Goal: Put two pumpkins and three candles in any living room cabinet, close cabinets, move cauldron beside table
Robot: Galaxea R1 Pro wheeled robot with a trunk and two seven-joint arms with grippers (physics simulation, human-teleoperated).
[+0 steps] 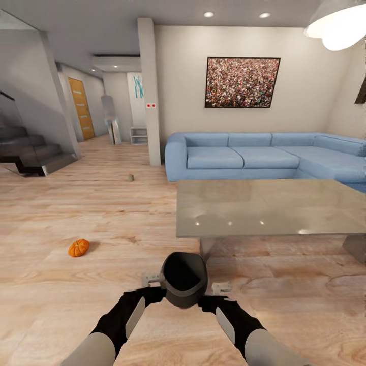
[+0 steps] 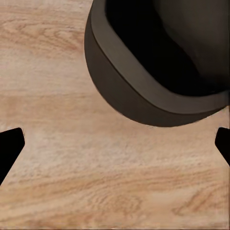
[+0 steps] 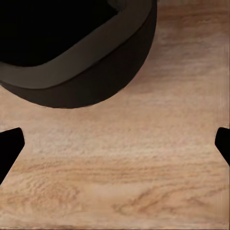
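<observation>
The cauldron [image 1: 184, 278], a dark grey pot with a black inside, is low in front of me between my two forearms, just before the table's near corner. My left gripper [image 1: 152, 279] is beside its left wall and my right gripper [image 1: 221, 288] beside its right wall. Each wrist view has its gripper's [image 2: 115, 143] [image 3: 115, 143] fingers spread wide over bare wood floor, with the cauldron [image 2: 158, 72] [image 3: 72, 62] just beyond them. One orange pumpkin [image 1: 78, 247] lies on the floor to the left. The cabinet is out of view.
A grey low table [image 1: 269, 208] stands ahead on the right, with a blue corner sofa [image 1: 244, 157] behind it. A small olive-grey object [image 1: 130, 178], too small to identify, lies on the floor near a white pillar [image 1: 150, 91]. Stairs [image 1: 30, 152] rise at the far left.
</observation>
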